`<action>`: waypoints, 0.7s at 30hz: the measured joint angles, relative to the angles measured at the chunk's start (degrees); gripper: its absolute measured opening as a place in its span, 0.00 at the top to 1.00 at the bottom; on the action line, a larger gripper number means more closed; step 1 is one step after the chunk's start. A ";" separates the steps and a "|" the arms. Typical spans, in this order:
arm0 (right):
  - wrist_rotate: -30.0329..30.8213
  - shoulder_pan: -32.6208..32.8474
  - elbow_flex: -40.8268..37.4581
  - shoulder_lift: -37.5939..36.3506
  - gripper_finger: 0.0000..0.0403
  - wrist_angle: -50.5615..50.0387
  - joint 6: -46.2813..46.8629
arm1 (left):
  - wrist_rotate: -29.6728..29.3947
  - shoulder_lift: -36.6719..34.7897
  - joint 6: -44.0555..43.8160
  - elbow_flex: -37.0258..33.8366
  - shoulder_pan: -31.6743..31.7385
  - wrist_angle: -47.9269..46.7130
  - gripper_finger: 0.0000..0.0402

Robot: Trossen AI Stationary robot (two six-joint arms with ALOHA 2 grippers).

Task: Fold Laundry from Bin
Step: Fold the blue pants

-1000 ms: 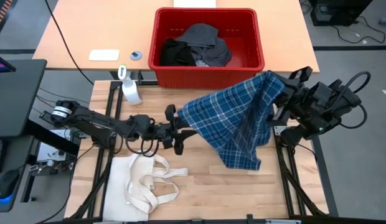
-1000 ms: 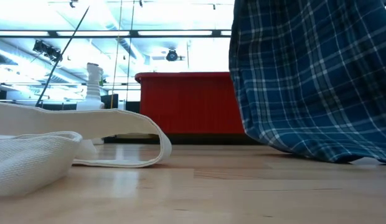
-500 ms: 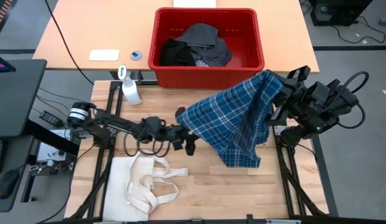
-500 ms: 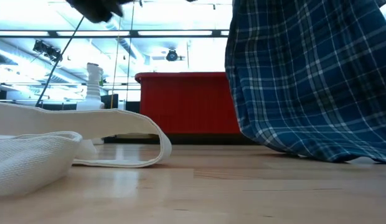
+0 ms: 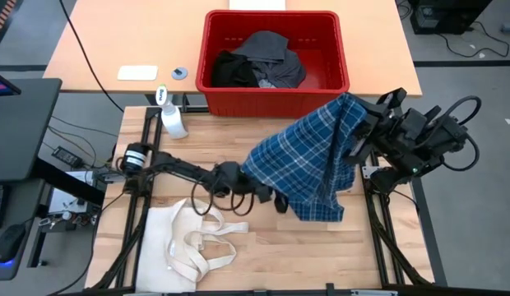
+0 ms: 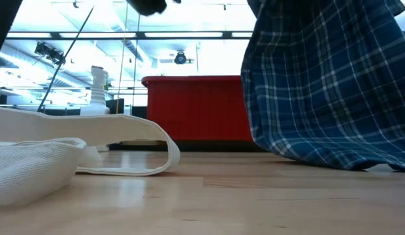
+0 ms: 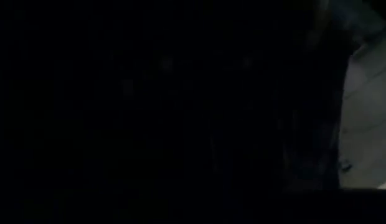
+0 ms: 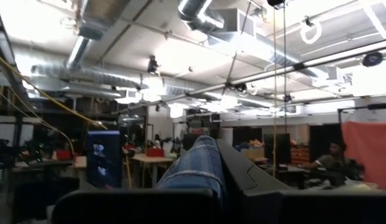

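Hanging from the right pincer (image 5: 359,123) at the right of the high view, the blue plaid shirt (image 5: 308,160) slopes down and leftward across the tabletop (image 5: 263,255), its long axis running from that raised grip toward the frame's lower centre, where the hem drapes onto the wood. The left pincer (image 5: 275,200) reaches in from the left, tucked under the shirt's lower left edge and so the nearer of the two to the free corner; whether it grips cloth or merely sits beneath it I cannot tell. The rest of the laundry (image 5: 259,64) lies heaped in the red bin (image 5: 275,90) at top centre, and a cream tote bag (image 5: 189,242) sits at lower left. The low view adds what the top-down one cannot: the plaid fills the right half of the frame and its bottom edge trails on the wood at lower right, with the bin behind it at centre. The left wrist view is almost wholly dark, covered at close range, and shows nothing of its fingers. The right wrist view looks up at the ceiling and shows a roll of blue cloth clamped between the closed dark fingers (image 8: 255,180).
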 joint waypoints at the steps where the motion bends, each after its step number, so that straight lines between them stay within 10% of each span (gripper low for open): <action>1: 0.46 0.00 0.00 0.00 0.98 0.00 -0.05 | 0.04 0.00 -0.76 0.11 -0.59 1.07 0.71; 11: 4.77 -1.29 0.00 1.97 0.98 -0.81 -3.42 | 2.26 -2.00 -10.96 0.02 -1.51 19.73 0.71; 21: 18.84 2.57 0.02 0.84 0.98 -0.99 -16.55 | 5.02 -23.08 -8.75 -3.47 -3.23 -13.56 0.71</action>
